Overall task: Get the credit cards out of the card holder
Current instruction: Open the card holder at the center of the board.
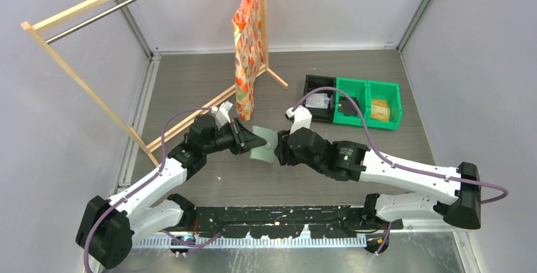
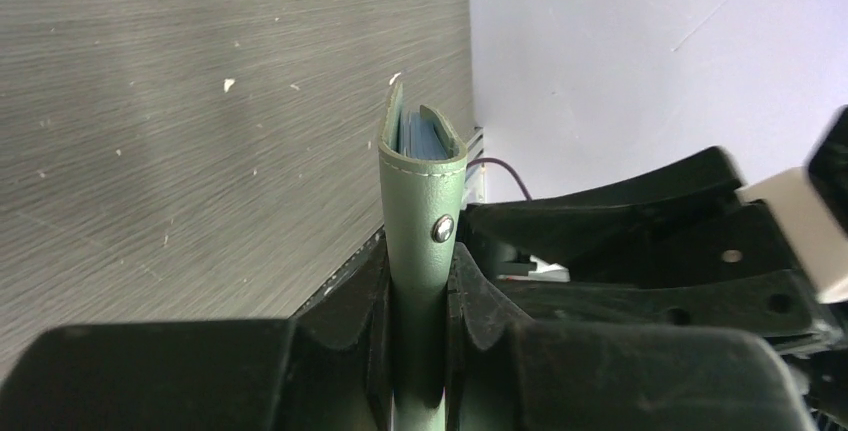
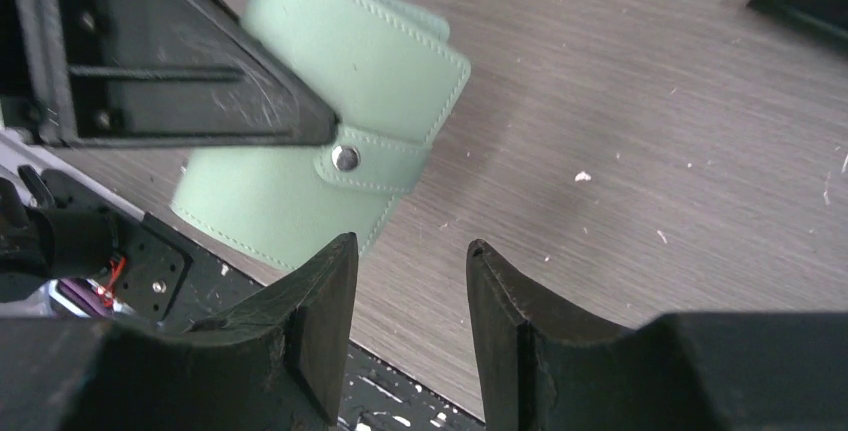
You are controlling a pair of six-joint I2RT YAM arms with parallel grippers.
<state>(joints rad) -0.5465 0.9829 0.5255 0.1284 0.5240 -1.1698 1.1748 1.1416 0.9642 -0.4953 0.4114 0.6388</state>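
Observation:
The sage-green card holder [image 1: 265, 146] hangs above the table between the two arms, folded, with its snap tab fastened. My left gripper [image 1: 253, 139] is shut on it. In the left wrist view the card holder [image 2: 424, 211] stands edge-on between my jaws, and blue-grey pocket edges [image 2: 420, 138] show at its far end. My right gripper [image 1: 278, 151] is open and empty just right of the card holder. In the right wrist view the card holder [image 3: 330, 111] and its snap [image 3: 345, 158] are beyond my left fingertip. No loose cards show.
A black bin [image 1: 319, 97] and two green bins [image 1: 368, 103] stand at the back right. A wooden clothes rack [image 1: 95, 89] with an orange patterned cloth [image 1: 247, 45] stands at the back left. The grey wood table [image 1: 354, 70] has walls on both sides.

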